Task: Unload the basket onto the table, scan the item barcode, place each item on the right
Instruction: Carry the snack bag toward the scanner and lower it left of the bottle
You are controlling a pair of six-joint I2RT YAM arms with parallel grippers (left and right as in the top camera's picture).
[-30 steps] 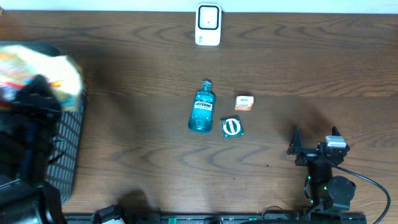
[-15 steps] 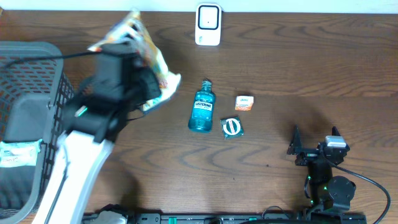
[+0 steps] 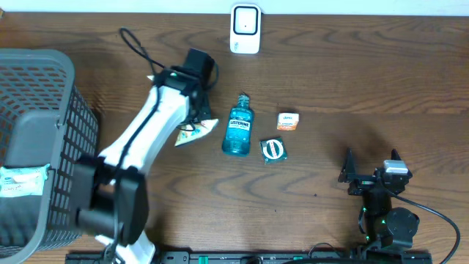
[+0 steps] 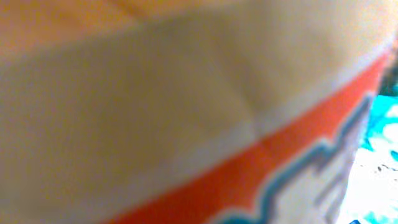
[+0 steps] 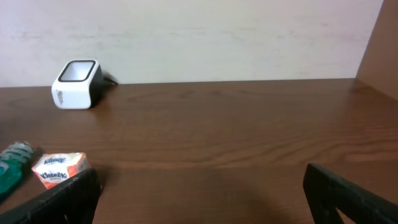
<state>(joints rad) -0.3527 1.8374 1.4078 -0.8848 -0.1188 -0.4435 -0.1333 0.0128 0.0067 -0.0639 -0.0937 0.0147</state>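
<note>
In the overhead view we see the left gripper [image 3: 193, 116] pressed together on a snack packet [image 3: 198, 130]. The fingers themselves are hidden under the wrist, and only a pale corner of the packet shows below it. In the left wrist view the packet [image 4: 186, 112] fills the whole picture as a blur of cream, orange and some blue, so we cannot read any print on it. The packet is at 9 o'clock from the blue mouthwash bottle [image 3: 237, 126], just beside it, and whether the two touch we cannot tell. The white scanner [image 3: 245, 29] stands at 12 o'clock from the bottle, well apart, at the far edge of the table. A small tissue pack [image 3: 288, 122] lies at 3 o'clock from the bottle and a square green item [image 3: 272, 149] at about 4 o'clock. The right gripper [image 3: 371, 165] is spread wide and holds nothing, at 4 o'clock on the table. The dark wooden table [image 3: 352, 81] carries a grey basket [image 3: 44, 81] at 9 o'clock, with a flat white pack [image 3: 18, 181] inside it. Behind the table there is a pale wall [image 5: 249, 37].
</note>
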